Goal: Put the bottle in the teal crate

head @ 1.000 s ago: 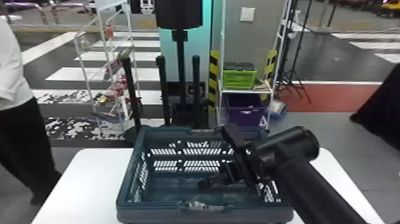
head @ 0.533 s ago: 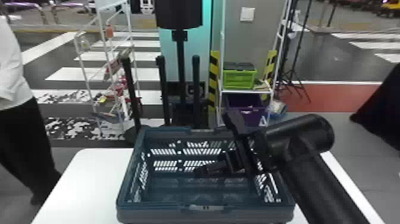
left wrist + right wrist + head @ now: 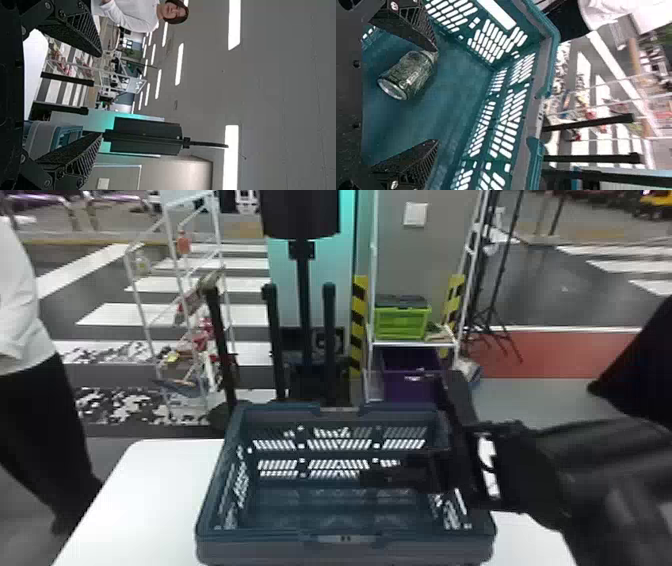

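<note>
R gripper (image 3: 435,95) shifted to robot's R vs. prev. frame. Bottle (image 3: 409,75) seen inside teal crate (image 3: 260,536), lying near one spread R finger, unpinched. Release judged done; R arm to be lifted w/o bottle or rim being knocked. L gripper (image 3: 101,95) spread, empty.

A white table with rounded corners (image 3: 145,490) stands in front. Behind it, a teal-lit panel (image 3: 285,305) adjoins a grey wall (image 3: 432,255) bearing a white rectangular plate (image 3: 415,214). To the right, a white metal shelf unit (image 3: 415,346) carries a lime-green plastic crate (image 3: 402,324) above a purple bin (image 3: 411,385), near yellow-and-black striped strips (image 3: 358,307). To the left stands a white wire rack (image 3: 180,196). The dark floor has white stripes (image 3: 107,314) and a brick-red patch (image 3: 565,355). Bright rectangular lights (image 3: 234,23) line the grey ceiling (image 3: 269,91).
</note>
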Tool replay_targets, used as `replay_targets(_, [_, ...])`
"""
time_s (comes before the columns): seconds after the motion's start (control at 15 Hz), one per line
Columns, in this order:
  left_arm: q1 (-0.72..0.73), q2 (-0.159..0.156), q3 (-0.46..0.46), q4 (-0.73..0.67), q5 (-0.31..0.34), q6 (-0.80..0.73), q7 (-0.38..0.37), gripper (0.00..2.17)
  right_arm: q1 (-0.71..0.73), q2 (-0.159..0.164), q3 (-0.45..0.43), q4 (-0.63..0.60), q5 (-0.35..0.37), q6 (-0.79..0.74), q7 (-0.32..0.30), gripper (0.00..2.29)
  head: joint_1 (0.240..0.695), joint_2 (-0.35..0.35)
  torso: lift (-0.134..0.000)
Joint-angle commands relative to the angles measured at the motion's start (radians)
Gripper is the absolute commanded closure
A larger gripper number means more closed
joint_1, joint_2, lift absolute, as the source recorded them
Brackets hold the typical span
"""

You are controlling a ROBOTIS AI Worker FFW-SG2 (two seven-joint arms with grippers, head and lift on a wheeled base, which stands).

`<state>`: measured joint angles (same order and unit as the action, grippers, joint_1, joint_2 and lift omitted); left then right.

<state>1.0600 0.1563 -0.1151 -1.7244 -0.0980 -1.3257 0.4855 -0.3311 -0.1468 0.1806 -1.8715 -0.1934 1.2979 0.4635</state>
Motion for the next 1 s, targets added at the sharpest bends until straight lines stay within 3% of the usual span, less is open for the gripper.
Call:
replay_targets(0.0, [0.000,0.000,0.000,-0.006,-0.005,0.003,-0.001,0.19,0.107,-0.036,-0.061,-0.123,-0.054,-0.065,-0.003,0.10,0.499,0.000,0.000])
replay_targets(0.4, [0.000,-0.003,-0.005,0.016,-0.011,0.000,-0.001,0.19,0.428,-0.045,-0.182,-0.394,-0.077,-0.375,-0.006,0.10,0.499,0.000,0.000])
replay_targets(0.53, [0.000,-0.004,-0.008,0.016,-0.015,0.000,-0.001,0.19,0.555,-0.043,-0.211,-0.436,-0.069,-0.562,-0.019,0.10,0.499,0.000,0.000])
replay_targets(0.73, [0.000,-0.004,-0.011,0.011,-0.020,0.000,0.001,0.19,0.773,-0.037,-0.234,-0.443,-0.061,-0.961,-0.083,0.11,0.499,0.000,0.000])
replay_targets(0.93, [0.003,-0.004,-0.011,0.008,-0.023,0.000,0.001,0.19,0.954,-0.008,-0.236,-0.405,-0.035,-1.314,-0.126,0.11,0.499,0.000,0.000])
